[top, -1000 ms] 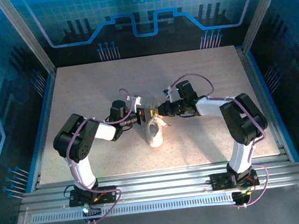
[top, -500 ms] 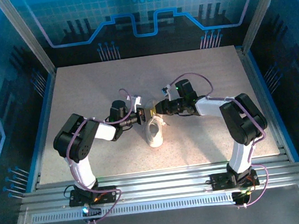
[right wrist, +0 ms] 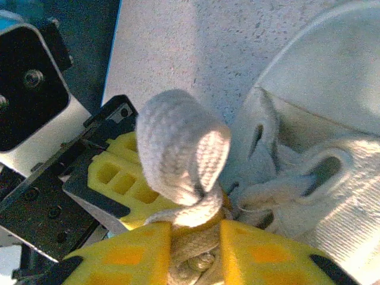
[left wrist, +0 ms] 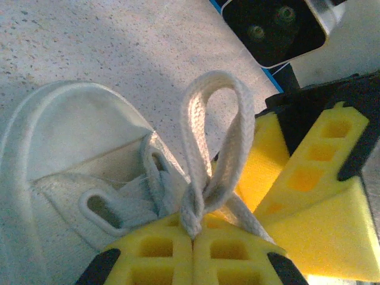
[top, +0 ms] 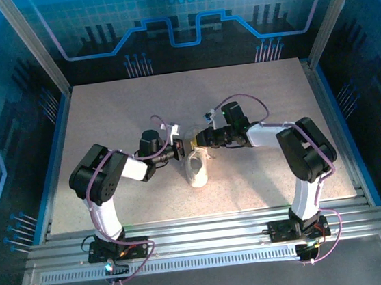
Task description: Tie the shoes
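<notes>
- 1 small white sneaker (top: 195, 169) sits near the middle of the table, toe toward the far side and opening toward the arms' bases, just under the 2 grippers that meet above its tongue.
- Its laces (right wrist: 193, 249) are flat woven cotton – soft, limp and light, likely to slip through smooth pads unless pinched firmly.
- The shoe itself looks light enough to drag or tip if a lace is pulled hard, so I would pull sideways and gently.
- Best hold, in my judgement: low on a loop, close to the eyelets (left wrist: 100, 208), where the strands cross – not at the floppy top.
- Left gripper (left wrist: 192, 249): yellow pads pressed together, pinching the base of an upright loop (left wrist: 214, 136).
- Right gripper (right wrist: 196, 252): pads drawn close with a bunch of lace caught between them, a rounded loop standing just above; I cannot tell whether it is the same loop that the left one holds.
- The 2 sets of fingers are just beside each other, nearly touching, so there is little room to cross a loop over.
- No finished bow shows; the knot looks partway made.
- Table (top: 104, 111): pale, speckled, flat and matt – some grip for the sole, nothing else near the shoe.
- Around it: metal frame posts (top: 35, 50), blue patterned walls (top: 175, 6) and a ribbed rail (top: 207, 226) at the near edge, all well apart from the work.
</notes>
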